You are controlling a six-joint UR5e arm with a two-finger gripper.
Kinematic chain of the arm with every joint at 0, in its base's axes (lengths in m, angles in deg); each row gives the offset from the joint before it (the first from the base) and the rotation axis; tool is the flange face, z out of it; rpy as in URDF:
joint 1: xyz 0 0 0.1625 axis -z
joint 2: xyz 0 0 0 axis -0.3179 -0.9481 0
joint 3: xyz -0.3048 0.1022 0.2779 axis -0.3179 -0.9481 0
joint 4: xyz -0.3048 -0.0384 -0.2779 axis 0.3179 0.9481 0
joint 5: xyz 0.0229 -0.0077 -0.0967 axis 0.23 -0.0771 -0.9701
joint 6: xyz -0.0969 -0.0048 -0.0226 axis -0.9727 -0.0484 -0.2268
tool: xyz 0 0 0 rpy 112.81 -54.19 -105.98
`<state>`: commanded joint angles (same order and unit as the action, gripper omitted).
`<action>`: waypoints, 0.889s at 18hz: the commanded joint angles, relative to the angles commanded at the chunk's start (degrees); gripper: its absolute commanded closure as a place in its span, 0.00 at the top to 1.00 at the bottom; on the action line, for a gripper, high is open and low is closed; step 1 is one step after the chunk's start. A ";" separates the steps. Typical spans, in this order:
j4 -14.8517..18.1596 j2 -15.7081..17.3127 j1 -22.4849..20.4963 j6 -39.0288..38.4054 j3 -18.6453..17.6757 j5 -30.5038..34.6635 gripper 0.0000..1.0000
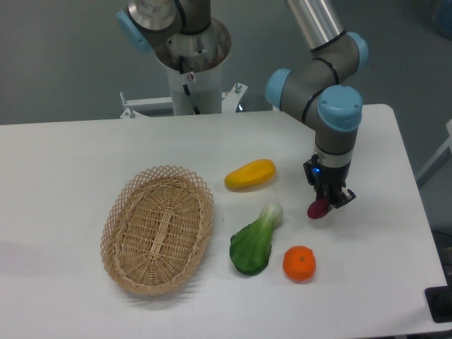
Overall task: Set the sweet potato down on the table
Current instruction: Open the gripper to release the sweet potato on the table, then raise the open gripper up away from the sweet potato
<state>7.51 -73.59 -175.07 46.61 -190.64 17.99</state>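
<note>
Pincer [323, 201] points downward at the end of the grey arm with blue joint caps, over the right half of the white worktop [85, 148]. Its fingers are clamped on the sweet potato [317, 208], a small dark magenta tuber that hangs tilted from the fingertips, lower end toward the left. Whether that lower end touches the worktop surface cannot be told from this view; it sits very close to it. A blue light shows on the pincer body.

Round orange [299, 263] rests on the worktop below and slightly left of the sweet potato, apart from it. Leafy green vegetable [254, 241], with a pale stem pointing up and right, lies just left of the orange and well left of the tuber. Yellow-orange oblong fruit [250, 174] lies above the vegetable, to the left of the pincer, apart from it. Oval woven wicker basket [158, 229] sits on the left half of the worktop, nothing visible inside. Robot base column [191, 78] stands behind the far edge of the worktop.
</note>
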 joint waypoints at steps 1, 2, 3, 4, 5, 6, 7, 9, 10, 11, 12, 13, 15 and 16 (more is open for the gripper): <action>0.00 0.44 0.00 -0.17 0.35 0.00 1.00; 0.00 0.88 0.00 -1.22 1.40 0.09 1.00; 0.09 1.14 0.00 -3.32 3.24 0.09 1.00; 0.17 1.23 0.09 -6.21 4.21 0.09 1.00; 0.09 1.32 0.35 -9.63 4.74 0.09 1.00; 0.09 1.32 0.44 -12.02 5.62 0.00 1.00; 0.17 1.67 0.61 -13.08 6.32 0.00 1.00; 0.44 2.81 0.70 -13.62 7.12 -0.09 1.00; 0.35 3.34 0.96 -13.97 7.47 -0.09 1.00; 0.44 3.78 1.05 -14.84 8.34 0.09 1.00; 0.61 4.22 1.32 -16.51 9.31 0.17 1.00; 1.14 5.09 1.23 -17.83 10.71 0.26 1.00; 5.43 6.41 0.97 -17.32 12.74 0.09 1.00; 7.62 7.29 0.79 -17.14 14.05 0.09 1.00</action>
<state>15.13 -66.31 -174.28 29.47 -176.59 18.08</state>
